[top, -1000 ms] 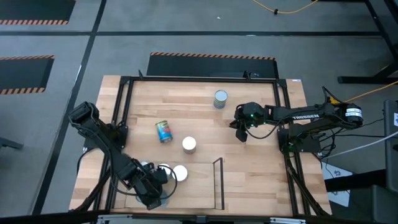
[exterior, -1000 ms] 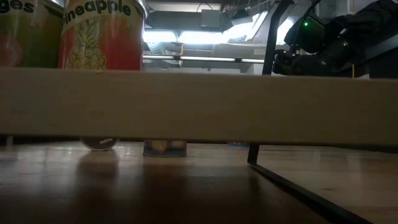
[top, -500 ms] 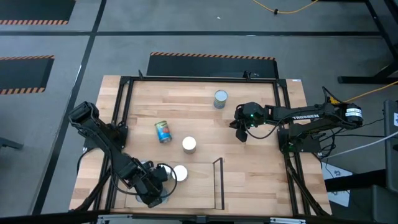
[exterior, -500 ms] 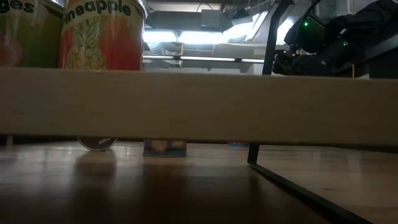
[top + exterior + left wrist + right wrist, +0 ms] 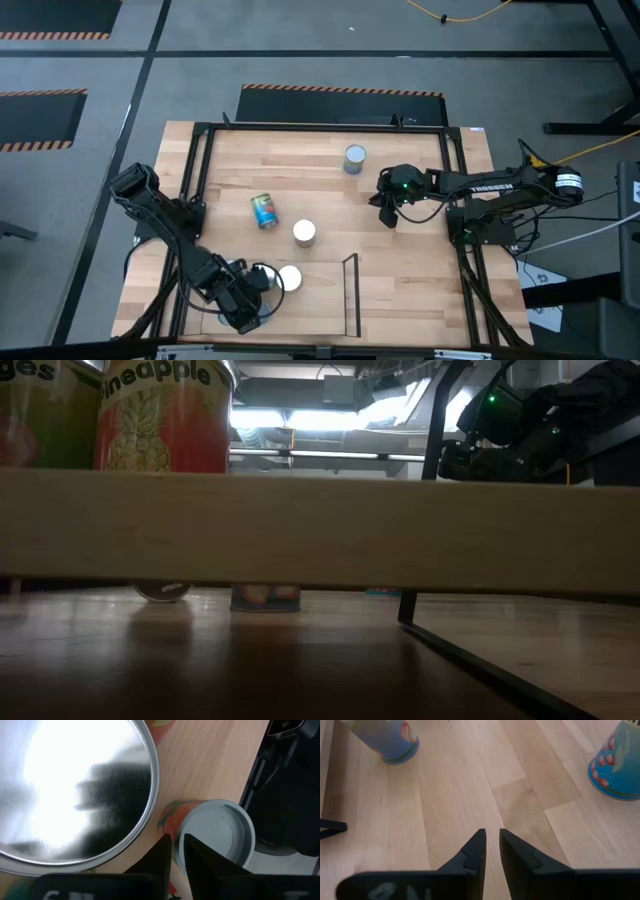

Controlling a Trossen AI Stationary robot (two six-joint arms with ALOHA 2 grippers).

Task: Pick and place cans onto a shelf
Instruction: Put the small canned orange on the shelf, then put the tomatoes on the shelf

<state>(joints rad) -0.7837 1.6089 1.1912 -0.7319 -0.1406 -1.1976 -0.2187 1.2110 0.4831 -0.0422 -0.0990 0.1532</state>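
The shelf (image 5: 320, 300) lies at the table's near edge; in the low view its board (image 5: 320, 530) spans the picture. On it stand a white-topped can (image 5: 289, 278) and other cans, partly under my left gripper (image 5: 256, 288). In the left wrist view a shiny can top (image 5: 75, 785) and a grey-white top (image 5: 217, 832) flank my left gripper (image 5: 177, 847), open by a narrow gap. A blue-labelled can (image 5: 264, 211) lies on its side on the table. A white-topped can (image 5: 304, 233) and a grey-topped can (image 5: 354, 158) stand upright. My right gripper (image 5: 388, 218) hovers narrowly open, holding nothing. My left gripper points steeply down with its fingertips (image 5: 164, 845) in the slot between two cans on the shelf. Nothing sits between the fingers. Whether either finger touches a can's rim (image 5: 182, 837), I cannot tell.
Thin black rails (image 5: 355, 295) edge the shelf, with bare board toward its right end. In the low view two cans (image 5: 165, 420) stand on the board's left part. Beyond my right gripper (image 5: 490, 840) are two blue-labelled cans (image 5: 395, 742), (image 5: 620, 770) on bare wood.
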